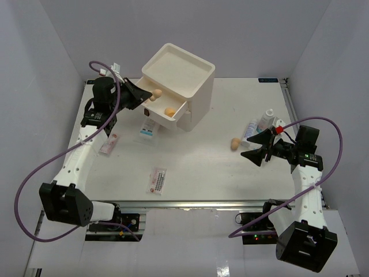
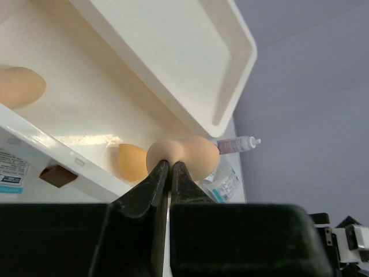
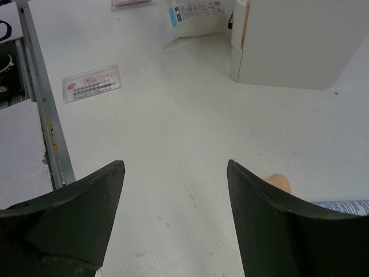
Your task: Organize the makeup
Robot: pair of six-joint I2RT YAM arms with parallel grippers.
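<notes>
Left gripper [image 2: 171,165]: jaws pinched tight on 1 tan sponge [image 2: 185,154], which bulges out on either side of the fingertips. The sponge hangs in the air over the pulled-out drawer [image 1: 173,118] of the cream box [image 1: 193,86], touching nothing but the fingers.

Drawer contents: a second sponge [image 2: 131,163] lies on the drawer floor below and to the right of the held one. A third sponge [image 2: 17,86] shows at the left edge of the left wrist view, also inside the drawer as far as can be told.

Fourth sponge [image 1: 235,143]: on the table [image 1: 219,173], right of centre, well apart from the box.

Right gripper [image 3: 174,164]: jaws spread wide, nothing between them, well above the table with the fourth sponge below its fingertips.

Other makeup, all on the table:
- blue-print sachet [image 1: 148,128], flat, just in front of the drawer
- pink-print sachet [image 1: 108,144], flat, beside the left arm
- red-print sachet [image 1: 158,180], flat, toward the near edge
- white-blue tube [image 1: 252,128] and small white bottle [image 1: 266,120], side by side near the right edge, just beyond the right gripper; whether they touch cannot be told.
</notes>
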